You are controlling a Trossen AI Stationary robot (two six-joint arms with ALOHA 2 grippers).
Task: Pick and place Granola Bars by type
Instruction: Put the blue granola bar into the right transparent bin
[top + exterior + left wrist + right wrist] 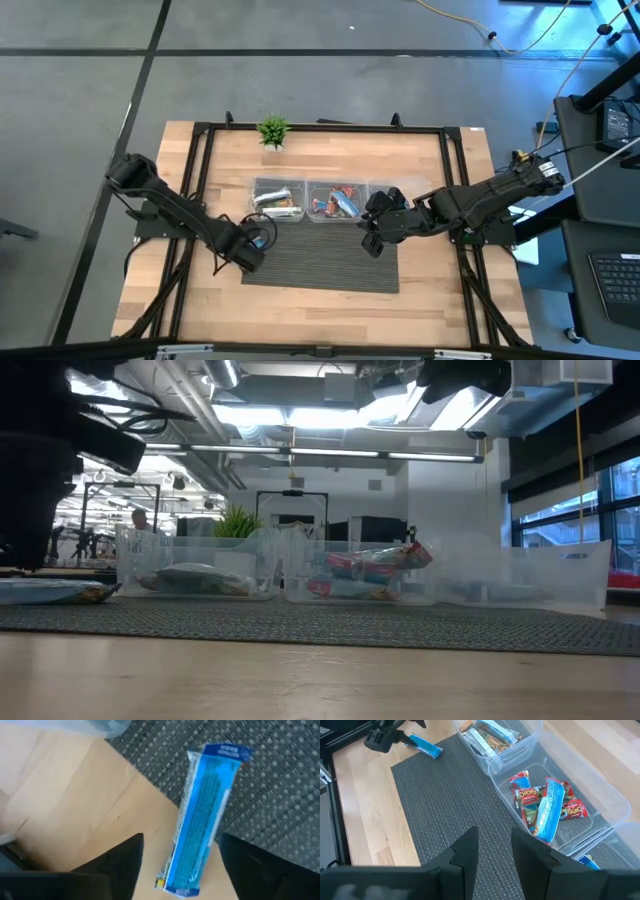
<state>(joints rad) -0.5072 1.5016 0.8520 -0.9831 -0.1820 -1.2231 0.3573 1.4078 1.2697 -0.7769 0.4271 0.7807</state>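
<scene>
Fingers spread wide, the left gripper (177, 865) hovers over a blue granola bar (205, 815) lying half on the grey mat (280, 795), half on bare table (75, 795); best to drop straight, pinch across its width; right gripper (495, 852), parted and empty, waits beside the middle bin (600, 795).

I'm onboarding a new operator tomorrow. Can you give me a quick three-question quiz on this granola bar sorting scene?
1. True or false: the blue bar by the left gripper lies wholly on the mat.
2. How many bins stand in the row?
3. The right gripper hovers over: A) the mat, B) the plant, C) bare wood.

Key: 1. False, it straddles the mat's edge and the wood. 2. Three. 3. A.
</scene>
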